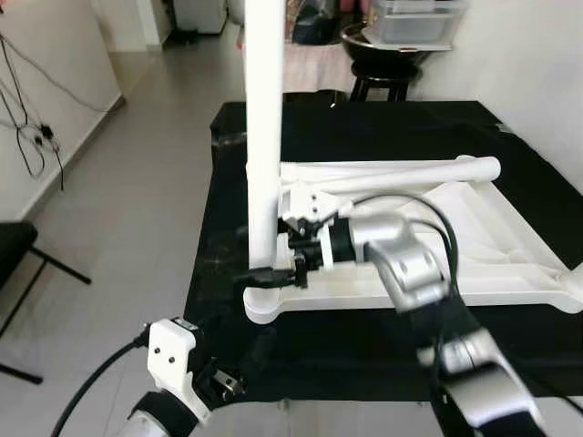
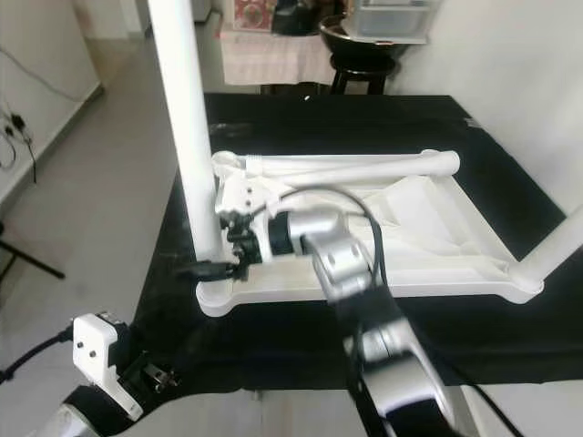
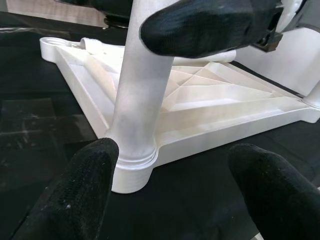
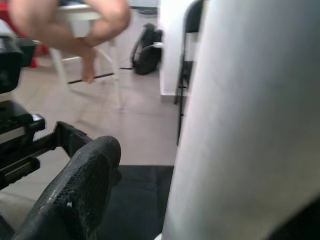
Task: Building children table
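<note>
A white plastic children's table top (image 1: pixel 483 232) lies upside down on a black-covered table (image 1: pixel 383 127). One white leg (image 1: pixel 264 137) stands upright in its near left corner socket. My right gripper (image 1: pixel 273 271) reaches in from the right partway up the leg, one finger on each side. In the right wrist view a gap shows between one finger (image 4: pixel 75 200) and the leg (image 4: pixel 250 125), so the gripper is open. My left gripper (image 3: pixel 175 175) is open, low at the table's near left edge, facing the same socket (image 3: pixel 132 172). A second leg (image 1: pixel 401 171) lies along the top's far edge.
A third leg (image 2: pixel 557 244) leans at the near right corner socket. A black stool (image 1: pixel 387 59) stands beyond the table. Grey tiled floor lies to the left, with cables on the wall (image 1: pixel 32 137). A person's legs (image 4: pixel 90 35) on a white chair are across the room.
</note>
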